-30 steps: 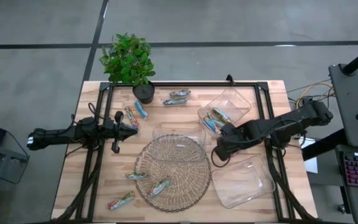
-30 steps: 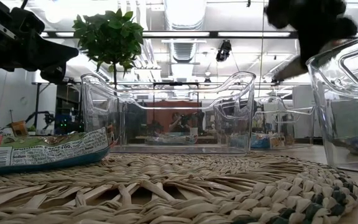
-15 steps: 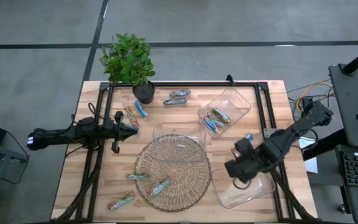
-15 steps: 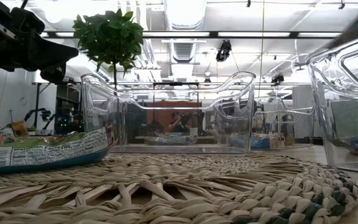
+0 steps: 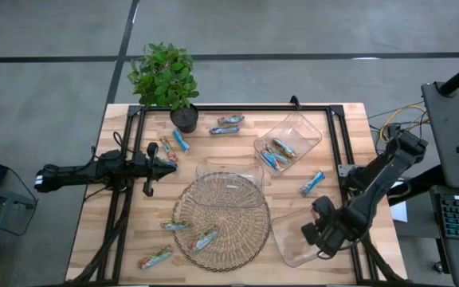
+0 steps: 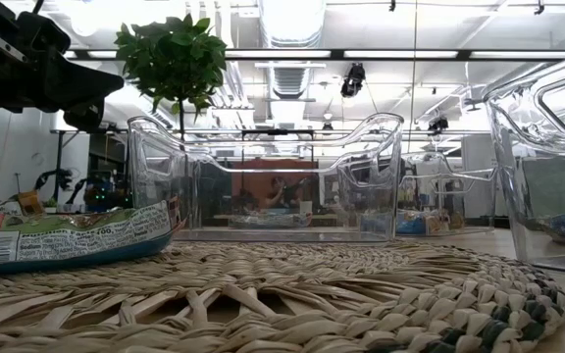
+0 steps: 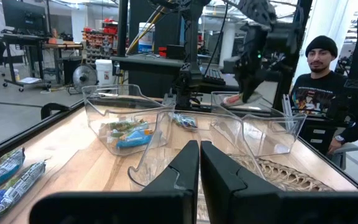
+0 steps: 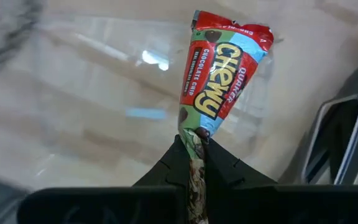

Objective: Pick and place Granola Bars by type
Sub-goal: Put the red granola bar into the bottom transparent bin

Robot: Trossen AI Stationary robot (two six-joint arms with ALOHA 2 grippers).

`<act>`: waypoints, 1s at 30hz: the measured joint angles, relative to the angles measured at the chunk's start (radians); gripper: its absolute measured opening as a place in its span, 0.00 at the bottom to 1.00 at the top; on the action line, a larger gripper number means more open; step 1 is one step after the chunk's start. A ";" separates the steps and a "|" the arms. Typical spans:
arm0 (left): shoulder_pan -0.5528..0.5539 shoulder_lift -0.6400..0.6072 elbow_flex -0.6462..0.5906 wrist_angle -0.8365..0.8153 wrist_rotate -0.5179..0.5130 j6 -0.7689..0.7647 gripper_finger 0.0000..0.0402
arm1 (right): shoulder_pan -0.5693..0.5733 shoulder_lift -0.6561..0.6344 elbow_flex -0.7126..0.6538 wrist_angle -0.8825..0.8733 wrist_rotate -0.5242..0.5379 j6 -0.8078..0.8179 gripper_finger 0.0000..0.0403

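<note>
My right gripper [image 5: 319, 236] hangs over the near-right clear tray [image 5: 293, 247], shut on a red, blue and green granola bar [image 8: 221, 68]. More granola bars lie loose: two at the far edge [image 5: 226, 125], two near the plant pot [image 5: 174, 145], one blue bar [image 5: 313, 183] between the right trays, three near the mat's near-left side [image 5: 190, 235]. Several lie in the far-right tray [image 5: 277, 151]. My left gripper [image 7: 199, 147] waits shut at the table's left, pointing level. My right gripper pinches the bar by one end of its wrapper [image 8: 196, 138] between its two fingers. The fingers come from above, pointing down. The bar hangs below them, lifted clear, over the near-right tray.
A round wicker mat [image 5: 221, 219] lies in the middle, with a third clear tray [image 5: 229, 169] at its far side. A potted plant [image 5: 166, 80] stands at the far left. A black frame [image 5: 333, 143] runs around the table. A person [image 7: 322, 81] sits beyond the right edge.
My right gripper has swung from beside the far-right tray toward the table's near edge and right, sinking a little and rolling about its own axis. It has stayed shut on the bar and now hangs over the near-right tray.
</note>
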 joint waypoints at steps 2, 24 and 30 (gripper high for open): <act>0.000 0.000 0.000 0.000 0.000 0.000 0.00 | 0.007 0.000 -0.030 0.004 0.000 -0.003 0.03; 0.000 0.000 0.000 0.000 0.000 0.000 0.00 | 0.035 0.000 -0.278 0.238 -0.074 -0.073 0.03; 0.000 0.000 0.000 0.000 0.000 0.000 0.00 | 0.035 -0.002 -0.286 0.252 -0.079 -0.098 0.03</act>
